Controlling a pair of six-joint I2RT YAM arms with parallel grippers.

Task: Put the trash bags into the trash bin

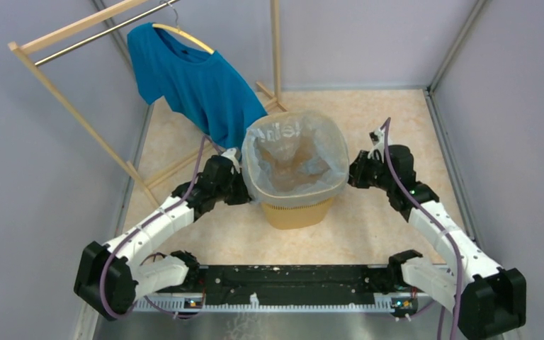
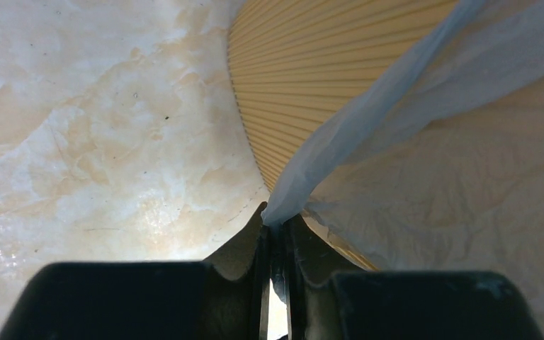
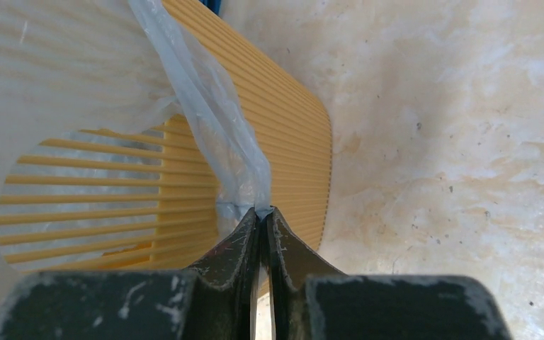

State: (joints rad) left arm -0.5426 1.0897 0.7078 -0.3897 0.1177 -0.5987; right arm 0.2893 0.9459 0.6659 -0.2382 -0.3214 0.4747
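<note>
- Two grippers, the left gripper (image 2: 276, 225) and the right gripper (image 3: 262, 212), each pinch a fold of the trash bag (image 1: 326, 152), jaws almost together.
- The bag lines the trash bin (image 1: 299, 212), draped over its rim.
- A teal T-shirt (image 1: 198, 81) on a wooden rack (image 1: 78, 120) hangs just behind the bin.

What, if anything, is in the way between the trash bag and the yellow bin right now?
Nothing visible is in the way. The trash bag already sits inside the yellow bin, with its film folded over the rim. The left hand and right hand each pinch the film directly, on opposite sides.
</note>
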